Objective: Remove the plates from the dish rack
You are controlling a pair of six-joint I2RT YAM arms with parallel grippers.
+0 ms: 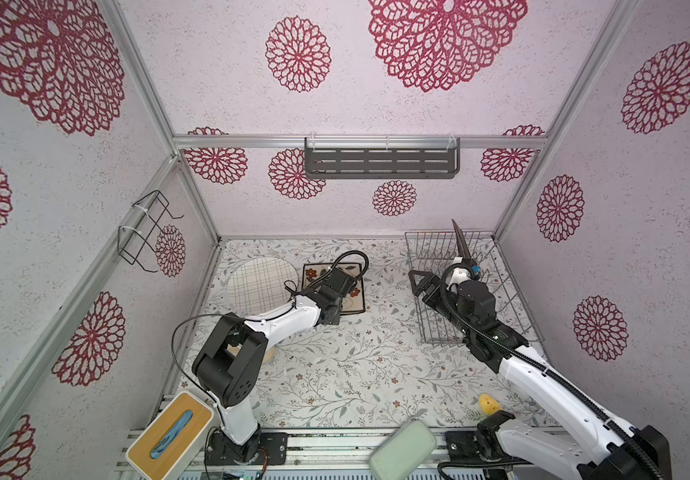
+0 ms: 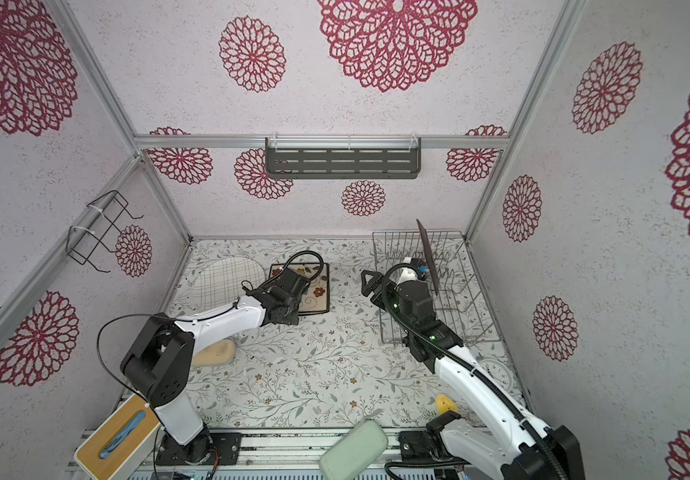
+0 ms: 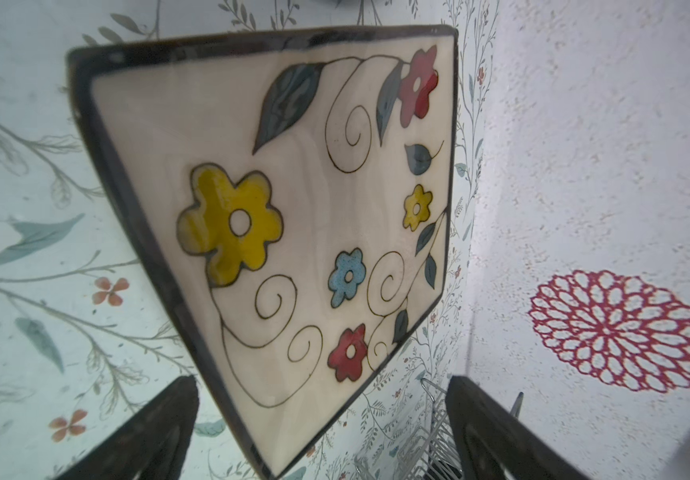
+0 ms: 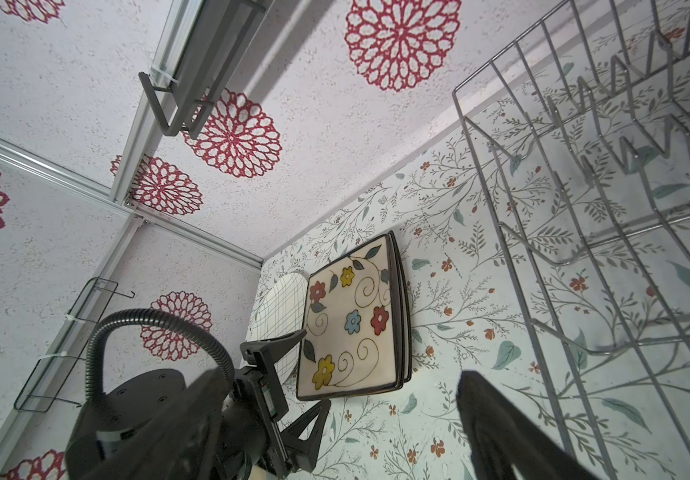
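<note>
Floral plate lay under wide-open left gripper, right gripper gaped empty beside rack, brown plate stood upright inside.

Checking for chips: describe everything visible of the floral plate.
The floral plate is rounded-square, glossy cream, ceramic-looking, with a dark rim, yellow, red and blue flowers, grey-blue leaves and thin scrolls. No chips show. It lies flat, face up, atop other dark-rimmed plates on the table cover. The open left gripper hangs over one corner; contact unclear.
</note>
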